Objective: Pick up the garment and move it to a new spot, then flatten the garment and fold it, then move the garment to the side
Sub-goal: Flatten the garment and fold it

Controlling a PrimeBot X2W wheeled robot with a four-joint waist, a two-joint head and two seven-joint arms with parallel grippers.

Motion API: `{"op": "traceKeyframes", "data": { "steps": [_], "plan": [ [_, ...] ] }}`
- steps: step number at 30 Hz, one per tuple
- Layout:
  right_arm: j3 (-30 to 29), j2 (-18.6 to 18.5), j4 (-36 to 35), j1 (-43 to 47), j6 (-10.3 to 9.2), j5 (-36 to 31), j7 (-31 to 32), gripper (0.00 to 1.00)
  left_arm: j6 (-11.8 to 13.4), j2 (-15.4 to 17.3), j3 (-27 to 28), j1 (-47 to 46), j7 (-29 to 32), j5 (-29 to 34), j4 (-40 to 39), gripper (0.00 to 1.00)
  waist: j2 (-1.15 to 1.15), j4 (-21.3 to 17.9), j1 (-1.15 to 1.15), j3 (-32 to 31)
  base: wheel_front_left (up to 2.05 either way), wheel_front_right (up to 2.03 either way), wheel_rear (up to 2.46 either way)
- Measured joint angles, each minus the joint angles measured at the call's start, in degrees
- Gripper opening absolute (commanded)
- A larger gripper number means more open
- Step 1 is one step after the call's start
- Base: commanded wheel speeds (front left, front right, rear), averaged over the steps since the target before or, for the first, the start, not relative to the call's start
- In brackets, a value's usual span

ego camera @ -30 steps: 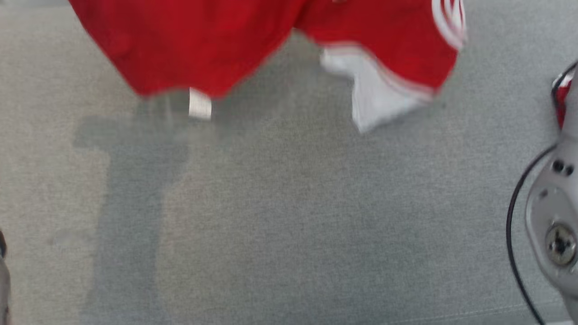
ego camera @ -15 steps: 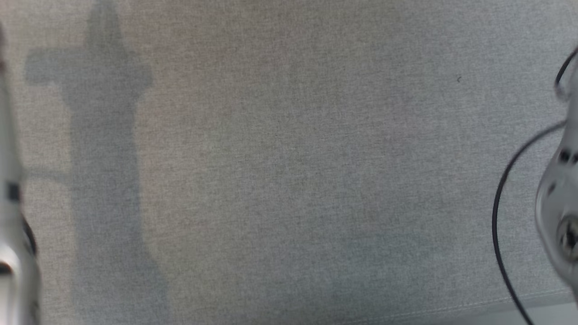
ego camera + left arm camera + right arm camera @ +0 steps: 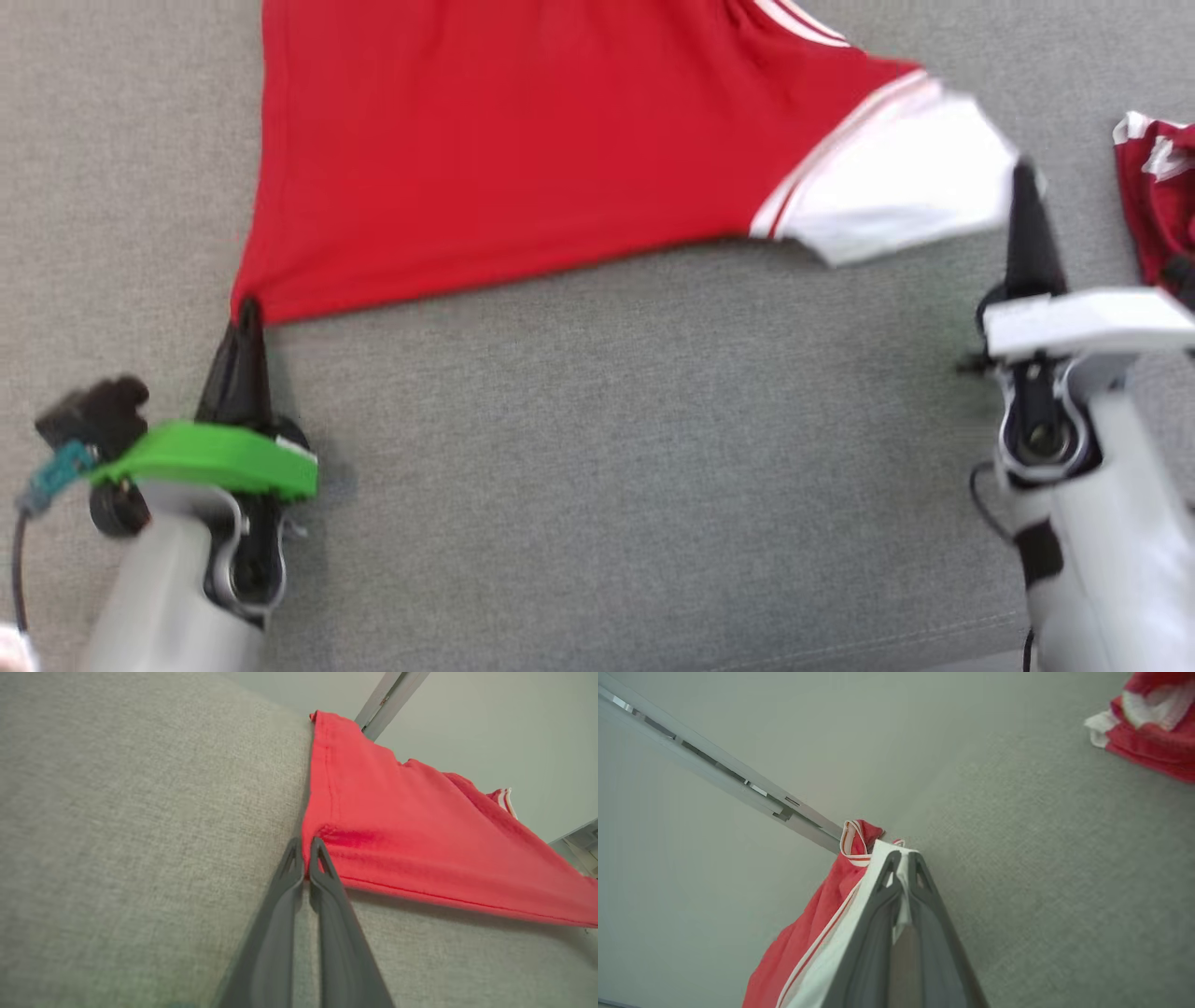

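Note:
The garment (image 3: 523, 159) is a red shirt with a white sleeve and white stripes, stretched across the grey cloth surface (image 3: 607, 448). My left gripper (image 3: 247, 313) is shut on the shirt's red hem corner, and the left wrist view shows its tips (image 3: 306, 847) pinching that corner of the garment (image 3: 420, 844). My right gripper (image 3: 1025, 177) is shut on the white sleeve; in the right wrist view the white cloth runs between its fingers (image 3: 903, 858), and the garment (image 3: 817, 924) hangs to the left. The shirt's far part runs past the head view's top edge.
A second red and white garment (image 3: 1158, 205) lies bunched at the far right, seen also as the bunched garment (image 3: 1153, 728) in the right wrist view. A metal rail (image 3: 719, 774) runs along the pale wall behind the surface. Bare grey cloth spreads between my two arms.
Both my arms have come down a lot, so the grippers came into the head view. The shirt, blurred and hanging a second ago, now spans between both shut grippers, pulled taut.

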Motion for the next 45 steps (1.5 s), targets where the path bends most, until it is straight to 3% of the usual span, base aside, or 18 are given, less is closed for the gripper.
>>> {"op": "traceKeyframes", "data": {
  "steps": [11,23,28,34,45],
  "plan": [
    [3.09,-0.8,0.69,19.19,0.0,6.23,-2.57,0.0,0.0,-7.93,5.14,15.17,-0.22,2.54,-0.9,0.0,0.0,0.68,0.0,-7.49,0.0,0.0,0.0],
    [3.74,-1.27,-1.46,32.5,0.0,10.68,-3.57,0.0,0.0,-11.02,7.22,27.21,-0.16,4.45,-5.06,0.0,0.0,2.51,-0.01,-14.56,0.0,0.0,0.0],
    [3.23,-1.19,-6.72,30.25,-0.02,12.67,-3.75,0.0,0.0,-11.13,4.68,26.61,-0.15,4.7,-10.0,0.0,0.0,3.14,0.0,-13.97,0.0,0.0,0.0],
    [3.78,-1.78,-10.22,19.22,-0.03,12.2,-3.83,0.0,0.0,-9.7,1.46,17.91,-0.18,5.19,-13.19,0.0,0.0,3.39,0.0,-10.75,0.0,0.0,0.0],
    [6.44,-1.99,0.94,0.8,-0.04,3.59,-3.81,0.0,0.01,-9.6,0.01,5.36,-0.18,4.52,-6.08,0.0,0.0,4.09,0.0,-4.49,0.0,0.0,0.0]
  ]
}}
